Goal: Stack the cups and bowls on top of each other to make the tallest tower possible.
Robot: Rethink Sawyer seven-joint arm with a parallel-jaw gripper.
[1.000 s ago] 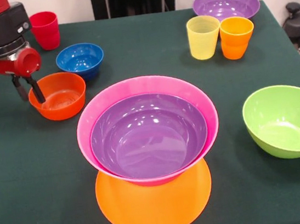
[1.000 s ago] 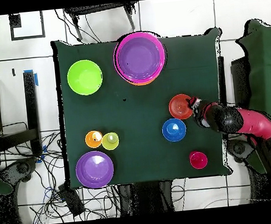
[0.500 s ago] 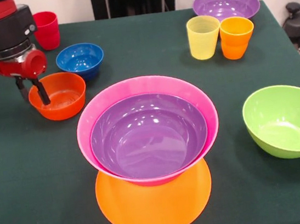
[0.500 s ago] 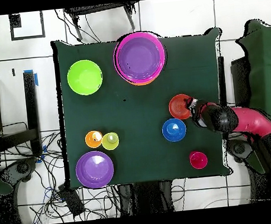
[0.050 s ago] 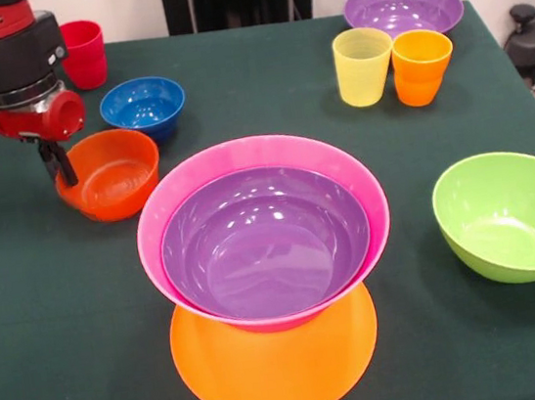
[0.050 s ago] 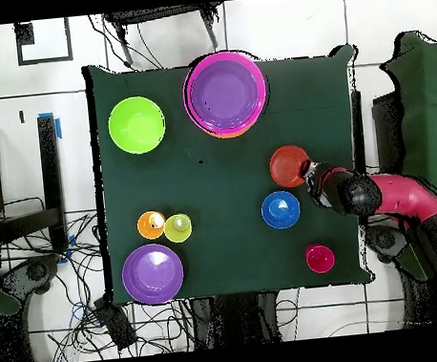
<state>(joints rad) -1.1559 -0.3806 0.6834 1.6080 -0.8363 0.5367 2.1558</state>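
The tower (image 5: 278, 366) stands at the front middle: an upturned orange bowl carrying a hot pink bowl (image 5: 174, 198) with a purple bowl (image 5: 266, 245) nested inside. From overhead the tower (image 6: 225, 94) is at the top centre. My gripper (image 5: 59, 164) is shut on the left rim of the small red-orange bowl (image 5: 114, 176), which sits slightly tilted. Overhead, the gripper (image 6: 309, 172) meets that bowl (image 6: 287, 165) at its right edge. A blue bowl (image 5: 143, 106), a red cup (image 5: 81, 53), a yellow cup (image 5: 362, 66) and an orange cup (image 5: 420, 65) stand apart.
A second purple bowl (image 5: 403, 7) rests at the far right corner and a lime green bowl (image 5: 511, 214) at the right edge. The green table (image 5: 56, 317) ends just left of the gripper. Cables and chairs surround the table (image 6: 229, 255) overhead.
The fingers have closed on the red-orange bowl's rim. The bowl has tipped and shifted slightly toward the tower.
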